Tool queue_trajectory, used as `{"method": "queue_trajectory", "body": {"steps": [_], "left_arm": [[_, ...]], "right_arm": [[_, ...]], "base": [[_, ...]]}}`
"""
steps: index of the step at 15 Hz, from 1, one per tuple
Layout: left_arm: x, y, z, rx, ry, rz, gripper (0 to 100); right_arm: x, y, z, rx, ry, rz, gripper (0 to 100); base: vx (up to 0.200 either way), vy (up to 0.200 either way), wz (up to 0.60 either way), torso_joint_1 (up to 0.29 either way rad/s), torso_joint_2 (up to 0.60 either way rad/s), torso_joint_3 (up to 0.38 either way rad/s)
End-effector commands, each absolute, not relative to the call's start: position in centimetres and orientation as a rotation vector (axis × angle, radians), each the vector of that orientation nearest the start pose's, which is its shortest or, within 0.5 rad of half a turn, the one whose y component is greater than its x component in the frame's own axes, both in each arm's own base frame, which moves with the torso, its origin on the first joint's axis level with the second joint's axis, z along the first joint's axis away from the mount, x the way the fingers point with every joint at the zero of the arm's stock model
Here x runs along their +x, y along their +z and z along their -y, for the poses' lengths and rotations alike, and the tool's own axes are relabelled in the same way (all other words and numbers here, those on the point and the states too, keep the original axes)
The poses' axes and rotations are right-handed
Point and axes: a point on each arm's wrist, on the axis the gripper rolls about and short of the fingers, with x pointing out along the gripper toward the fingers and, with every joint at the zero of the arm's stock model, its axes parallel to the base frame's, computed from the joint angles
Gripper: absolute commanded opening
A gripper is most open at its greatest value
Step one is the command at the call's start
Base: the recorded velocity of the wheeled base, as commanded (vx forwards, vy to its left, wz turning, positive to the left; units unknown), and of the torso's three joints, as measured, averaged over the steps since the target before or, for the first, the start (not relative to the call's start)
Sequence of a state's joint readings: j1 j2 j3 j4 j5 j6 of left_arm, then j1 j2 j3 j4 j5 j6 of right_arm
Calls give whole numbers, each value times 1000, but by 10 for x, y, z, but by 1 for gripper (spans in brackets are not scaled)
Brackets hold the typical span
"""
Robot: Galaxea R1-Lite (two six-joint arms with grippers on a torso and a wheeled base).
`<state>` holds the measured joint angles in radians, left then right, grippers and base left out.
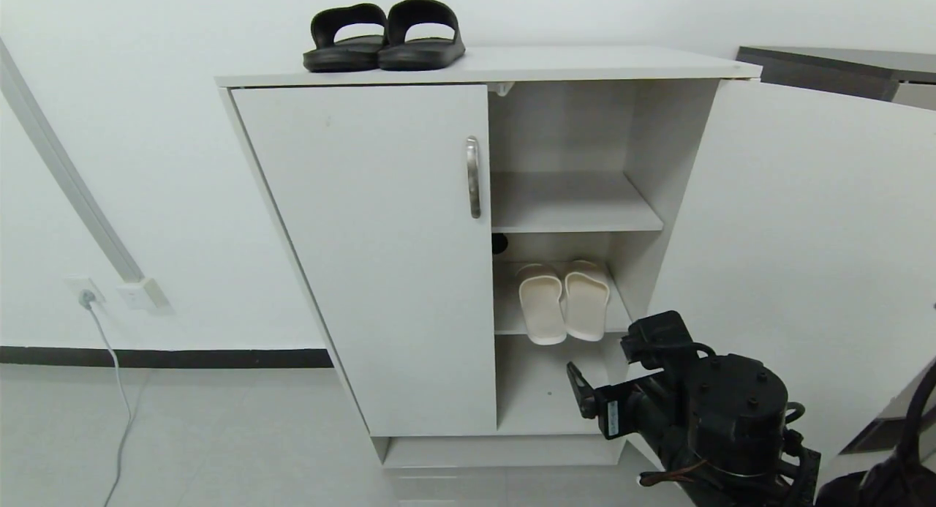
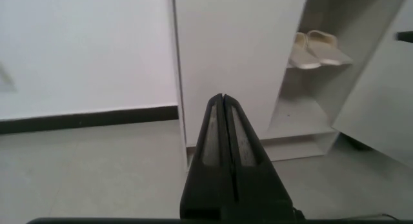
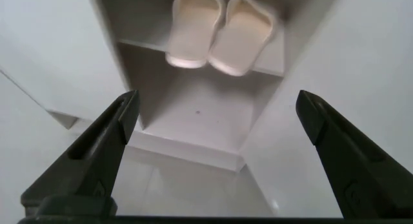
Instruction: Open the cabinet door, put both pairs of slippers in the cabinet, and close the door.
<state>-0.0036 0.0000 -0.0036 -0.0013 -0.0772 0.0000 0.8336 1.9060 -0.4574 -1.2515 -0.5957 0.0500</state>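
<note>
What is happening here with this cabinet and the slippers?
The robot is putting slippers into the cabinet. The right-hand door stands open, and the white slippers already lie side by side on a shelf inside. The black slippers are on top of the cabinet, not yet put in. The right gripper is open and empty in front of the lower compartment. The left gripper is shut and holds nothing.

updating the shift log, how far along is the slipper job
Done: the white cabinet's right door stands open, and the pair of cream foam slippers sits on the middle shelf. In hand: nothing; the right gripper is open and empty, lower than that shelf, and the left gripper is shut and empty. Left: the pair of black slide slippers on the cabinet top, then closing the door.
</note>
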Motion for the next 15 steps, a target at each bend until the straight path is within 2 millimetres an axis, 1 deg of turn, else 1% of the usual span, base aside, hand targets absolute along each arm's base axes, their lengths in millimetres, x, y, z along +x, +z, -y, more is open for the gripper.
{"method": "queue_trajectory", "body": {"steps": [1, 8, 13, 15], "left_arm": [[-23, 76, 2, 0, -80, 2, 0], [-23, 76, 2, -1, -78, 1, 0], [-23, 77, 2, -1, -78, 3, 0], [-23, 77, 2, 2, -80, 3, 0]], "right_arm": [[206, 97, -207, -87, 230, -164, 100], [204, 93, -209, -97, 251, -176, 100], [201, 94, -210, -89, 259, -167, 100], [201, 95, -209, -87, 259, -160, 100]], "base": [[0, 200, 0, -2, -2, 7], [0, 200, 0, 4, 6, 0], [0, 200, 0, 0, -1, 2], [0, 0, 0, 0, 0, 0]]}}
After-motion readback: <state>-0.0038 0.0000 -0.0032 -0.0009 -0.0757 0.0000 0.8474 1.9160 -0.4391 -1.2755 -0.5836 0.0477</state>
